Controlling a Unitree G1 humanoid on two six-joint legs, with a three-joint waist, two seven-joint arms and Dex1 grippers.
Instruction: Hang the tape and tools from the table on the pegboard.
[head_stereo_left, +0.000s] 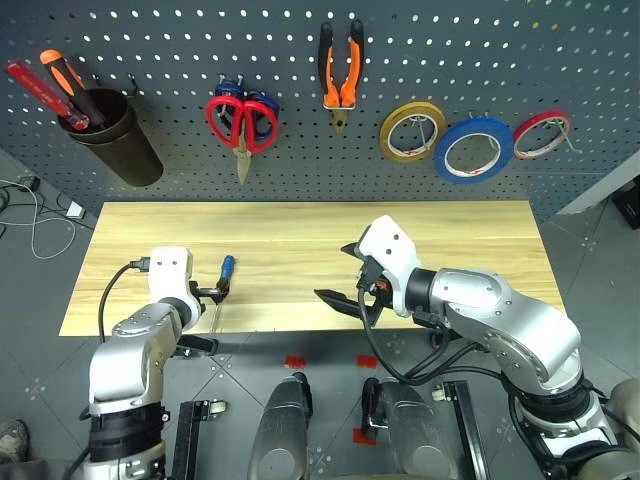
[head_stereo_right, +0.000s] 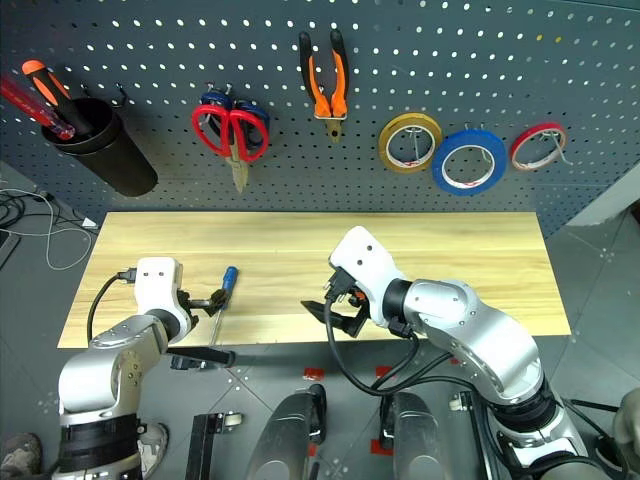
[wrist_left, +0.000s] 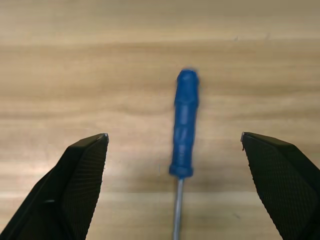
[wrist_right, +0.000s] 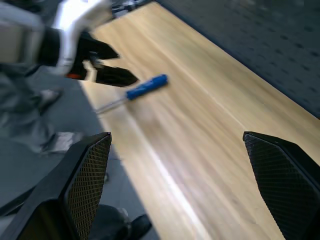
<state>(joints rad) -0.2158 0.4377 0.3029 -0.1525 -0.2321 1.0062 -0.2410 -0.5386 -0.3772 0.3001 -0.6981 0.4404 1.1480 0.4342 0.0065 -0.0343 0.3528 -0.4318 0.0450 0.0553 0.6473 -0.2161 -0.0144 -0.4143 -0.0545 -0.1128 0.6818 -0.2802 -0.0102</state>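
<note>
Blue tape (head_stereo_left: 473, 150), pliers (head_stereo_left: 340, 70) and red-handled scissors (head_stereo_left: 241, 122) already hang on the pegboard (head_stereo_left: 180, 40). Blue-handled screwdriver (head_stereo_left: 224, 280) is the one tool left, lying near the table's (head_stereo_left: 450, 225) front edge, shaft pointing off the edge. Left gripper (wrist_left: 175, 145) has jaws wide, straddling the handle without touching it. Right gripper (wrist_right: 175, 145) also wide open, empty, over mid-table. Risks: slim round handle likely rolls if one finger (wrist_left: 82, 165) touches first; a nudge could push it off the edge; a grip low on the shaft may slip.
</note>
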